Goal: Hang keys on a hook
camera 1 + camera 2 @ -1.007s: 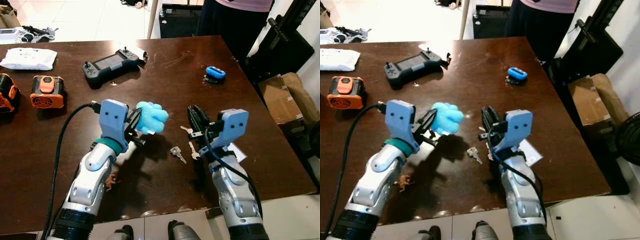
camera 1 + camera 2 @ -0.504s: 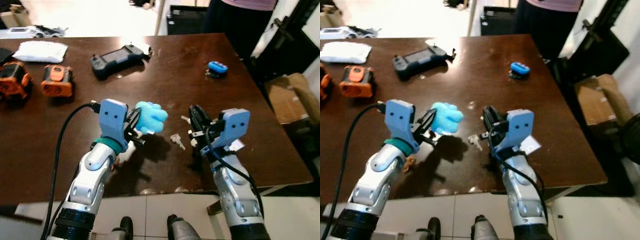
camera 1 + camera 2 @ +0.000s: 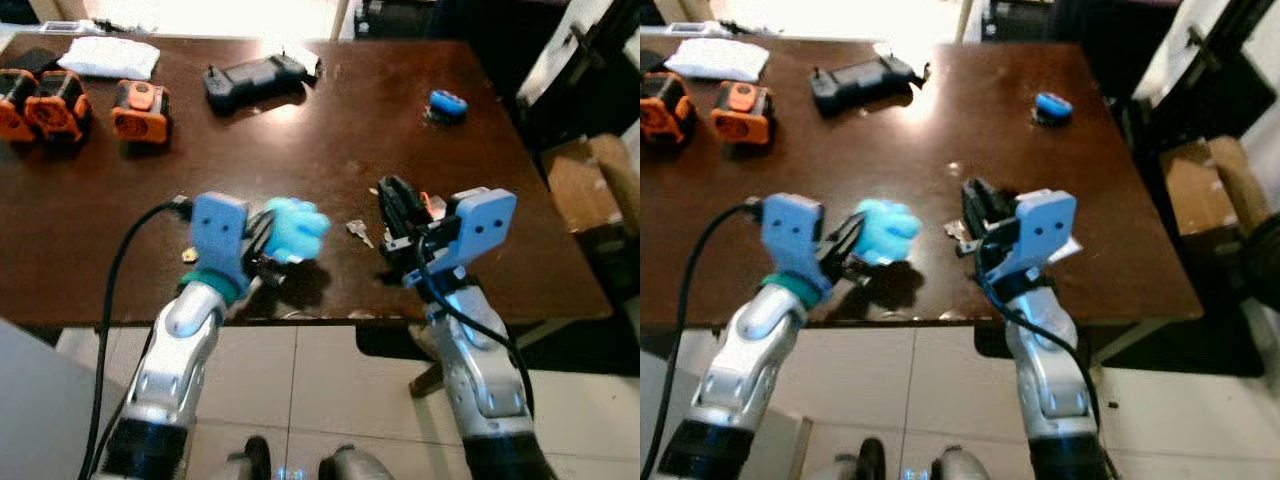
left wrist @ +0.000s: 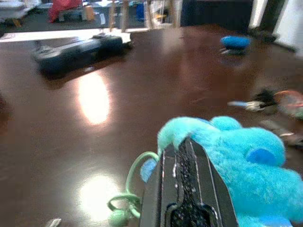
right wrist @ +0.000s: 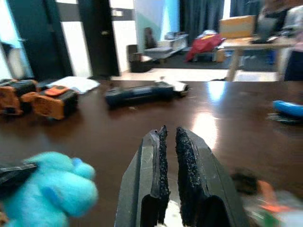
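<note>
Holding the blue plush toy (image 3: 296, 228) clamped, the left gripper (image 3: 262, 243) moves back above the table (image 3: 330, 130). Beside it the right gripper (image 3: 398, 220) is slightly open, empty. Keys (image 3: 357, 231) lie just beyond; it should open wider before descending.

Head views, mildly soft throughout. Strong light enters from beyond the far edge of the dark table (image 3: 330, 130), overexposing the floor there and leaving pale glare streaks on the polished top. The blue plush toy (image 3: 293, 228) casts a dark shadow on the wood beside it. The left wrist view shows two bright reflected patches on the table surface, with background objects blurred. In the right wrist view the black fingers (image 5: 156, 175) are fairly sharp, while the room behind and the nearest foreground are out of focus.
</note>
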Available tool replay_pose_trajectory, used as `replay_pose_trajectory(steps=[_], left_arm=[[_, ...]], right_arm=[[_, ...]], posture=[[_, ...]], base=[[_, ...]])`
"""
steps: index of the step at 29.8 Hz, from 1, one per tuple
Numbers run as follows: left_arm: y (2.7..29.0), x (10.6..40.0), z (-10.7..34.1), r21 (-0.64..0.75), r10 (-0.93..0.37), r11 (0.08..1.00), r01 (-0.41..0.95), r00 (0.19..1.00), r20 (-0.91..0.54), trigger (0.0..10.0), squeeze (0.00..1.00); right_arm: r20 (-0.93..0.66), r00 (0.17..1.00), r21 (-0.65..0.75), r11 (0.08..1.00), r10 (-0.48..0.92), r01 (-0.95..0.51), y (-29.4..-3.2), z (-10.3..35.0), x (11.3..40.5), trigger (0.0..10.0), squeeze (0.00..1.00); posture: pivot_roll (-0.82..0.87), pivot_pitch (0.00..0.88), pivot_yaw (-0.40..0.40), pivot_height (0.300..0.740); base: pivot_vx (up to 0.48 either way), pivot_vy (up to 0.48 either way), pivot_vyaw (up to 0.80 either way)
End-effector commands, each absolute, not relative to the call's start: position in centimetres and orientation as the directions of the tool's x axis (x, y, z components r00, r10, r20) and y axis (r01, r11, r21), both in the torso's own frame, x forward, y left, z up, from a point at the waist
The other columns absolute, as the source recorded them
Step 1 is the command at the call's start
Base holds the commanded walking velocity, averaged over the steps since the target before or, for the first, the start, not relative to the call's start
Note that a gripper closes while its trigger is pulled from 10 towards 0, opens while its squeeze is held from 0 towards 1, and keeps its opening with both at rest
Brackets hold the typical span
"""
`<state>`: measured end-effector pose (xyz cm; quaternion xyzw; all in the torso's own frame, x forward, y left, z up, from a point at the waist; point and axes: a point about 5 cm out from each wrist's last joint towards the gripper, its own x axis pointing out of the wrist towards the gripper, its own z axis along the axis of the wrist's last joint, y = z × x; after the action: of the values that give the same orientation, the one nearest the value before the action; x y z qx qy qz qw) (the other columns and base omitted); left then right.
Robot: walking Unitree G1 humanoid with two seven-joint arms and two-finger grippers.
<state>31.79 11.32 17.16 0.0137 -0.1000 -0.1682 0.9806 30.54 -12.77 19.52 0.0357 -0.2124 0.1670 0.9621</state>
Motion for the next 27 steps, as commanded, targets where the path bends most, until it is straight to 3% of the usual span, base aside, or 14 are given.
replay_pose_trajectory(steps=[1,16,27], left_arm=[[11.4,31.6,16.7,0.067,-0.338,0.941,0.331,0.925,0.174,10.0,0.0],[11.5,31.7,16.6,0.066,-0.333,0.943,0.326,0.928,0.169,10.0,0.0],[11.6,31.5,14.6,0.121,-0.363,0.928,0.352,0.928,0.084,10.0,0.0]], right_arm=[[0.389,0.866,0.016,0.938,0.314,-0.347,-12.5,18.5,30.4,10.0,0.0],[0.365,0.876,0.042,0.934,0.316,-0.354,-12.3,18.1,30.4,10.0,0.0],[0.326,0.89,0.03,0.937,0.32,-0.348,-12.3,17.0,30.5,10.0,0.0]], posture=[[-0.2,0.113,0.017,0.74],[-0.2,0.117,0.018,0.74],[-0.2,0.118,0.018,0.74]], base=[[-0.277,0.0,0.0],[-0.278,0.0,0.0],[0.0,0.0,0.0]])
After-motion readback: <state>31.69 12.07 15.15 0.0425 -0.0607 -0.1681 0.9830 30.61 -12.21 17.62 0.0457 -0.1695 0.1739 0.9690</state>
